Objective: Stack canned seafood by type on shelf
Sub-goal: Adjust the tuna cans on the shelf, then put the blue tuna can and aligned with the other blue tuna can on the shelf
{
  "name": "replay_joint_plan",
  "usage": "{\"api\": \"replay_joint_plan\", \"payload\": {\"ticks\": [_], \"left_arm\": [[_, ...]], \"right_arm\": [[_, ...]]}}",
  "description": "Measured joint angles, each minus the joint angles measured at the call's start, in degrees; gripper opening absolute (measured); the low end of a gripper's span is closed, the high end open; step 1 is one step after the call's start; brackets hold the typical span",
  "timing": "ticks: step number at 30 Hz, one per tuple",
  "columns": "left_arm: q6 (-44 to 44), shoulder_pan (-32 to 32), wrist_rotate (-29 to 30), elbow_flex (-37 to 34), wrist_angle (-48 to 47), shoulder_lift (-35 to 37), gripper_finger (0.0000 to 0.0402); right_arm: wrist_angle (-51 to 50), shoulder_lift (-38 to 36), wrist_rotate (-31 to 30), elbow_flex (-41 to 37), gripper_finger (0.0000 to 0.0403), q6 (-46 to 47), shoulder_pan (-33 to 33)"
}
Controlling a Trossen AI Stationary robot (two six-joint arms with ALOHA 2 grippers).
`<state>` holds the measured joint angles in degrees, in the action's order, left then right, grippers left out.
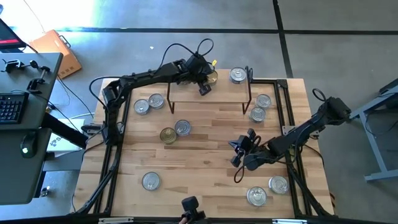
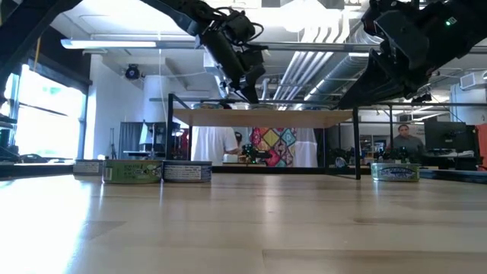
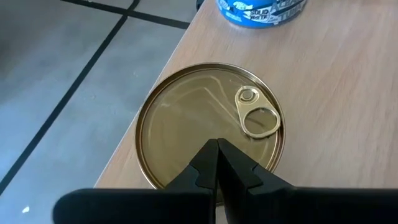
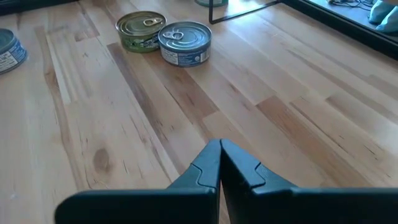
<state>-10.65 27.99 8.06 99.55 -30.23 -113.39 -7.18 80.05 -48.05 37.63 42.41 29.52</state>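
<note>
The shelf (image 1: 208, 99) stands at the table's far middle. A gold-lidded tin (image 3: 208, 127) with a ring pull rests on its top at the far edge, with a blue-labelled silver tin (image 1: 237, 76) to its right. My left gripper (image 3: 217, 144) is shut and hangs over the gold lid; the high view shows the left gripper (image 1: 204, 88) above the shelf. My right gripper (image 4: 219, 144) is shut above bare table right of centre, where the right gripper (image 1: 236, 159) points toward a gold tin (image 4: 142, 31) and a silver tin (image 4: 185, 42). My left gripper's shut fingertips come from above over the gold lid (image 3: 186, 134), on the side away from the ring pull. I cannot tell whether they touch the lid. The tin sits flat on the shelf.
Tins stand on the table: two at the far left (image 1: 149, 104), two right of the shelf (image 1: 260, 107), one at the near left (image 1: 151, 181), two at the near right (image 1: 267, 190). The shelf's black legs (image 1: 247, 93) stand near the far tins. A desk with a keyboard (image 1: 12, 106) lies left.
</note>
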Motion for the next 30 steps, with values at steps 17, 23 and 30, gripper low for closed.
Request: {"api": "replay_joint_plan", "payload": {"ticks": [17,23,30], "left_arm": [[-7.69,-9.73,-0.30,-3.48,-1.35,10.14,0.0000],[-4.49,-18.88,0.29,-21.07,8.57,21.38,0.0000],[3.63,-34.42,3.94,-45.47,26.89,35.82,0.0000]], "right_arm": [[-0.25,0.00,10.90,0.02,0.0000,-2.22,0.00],[-0.33,0.80,13.58,0.02,0.0000,-1.90,1.55],[0.41,4.25,10.52,0.02,0.0000,-4.24,1.93]]}}
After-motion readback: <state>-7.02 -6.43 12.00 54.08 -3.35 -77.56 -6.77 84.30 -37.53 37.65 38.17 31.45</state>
